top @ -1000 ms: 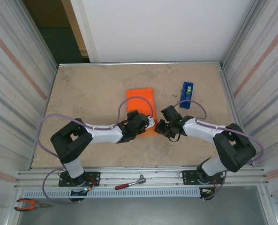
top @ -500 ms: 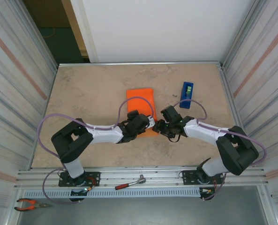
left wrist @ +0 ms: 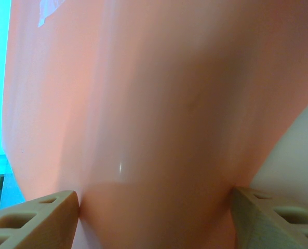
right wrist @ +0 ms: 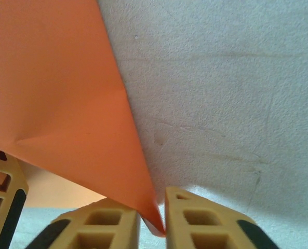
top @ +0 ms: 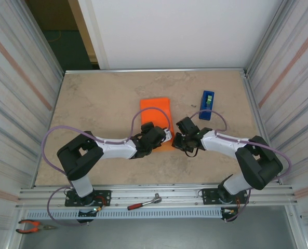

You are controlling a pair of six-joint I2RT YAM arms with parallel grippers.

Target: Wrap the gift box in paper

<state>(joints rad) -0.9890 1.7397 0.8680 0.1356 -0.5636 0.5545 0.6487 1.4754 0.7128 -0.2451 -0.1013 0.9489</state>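
You see the orange paper (top: 155, 111) lying folded near the middle of the table (top: 102, 98); the blue tape dispenser (top: 206, 105) stands to its right, near but apart from it; both arms reach to the near end of the paper, one from each side. In the left wrist camera your left fingers (left wrist: 34, 218) stand wide; the gift box (left wrist: 159, 129), in its orange skin, sits between them and touches both, so they hold it. In the right wrist camera your right fingers (right wrist: 205, 223) are narrow; a pointed corner of the paper sits in the small gap between them and they are closing on it; the rest of the sheet spreads up and to the left over the table.
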